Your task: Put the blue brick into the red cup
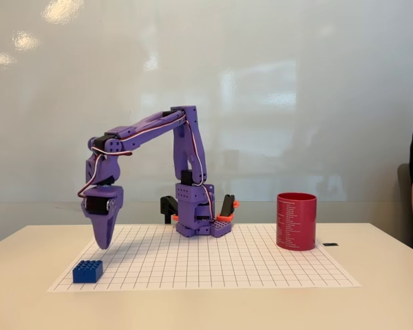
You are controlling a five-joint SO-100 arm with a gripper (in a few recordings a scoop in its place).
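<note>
I am hanging my gripper [103, 242] just above the blue brick [87, 271] while the red cup [296, 221] is standing far right.

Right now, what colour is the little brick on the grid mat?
Bright blue. The blue brick shows best in the fixed view.

Brick [87, 271] at lower left of the frame on the gridded mat [261, 265], claw [103, 242] hung just above it, cup [296, 221] stood at right, desk [206, 309] beneath.

Unreadable fine white print on red cup [296, 221]
</note>
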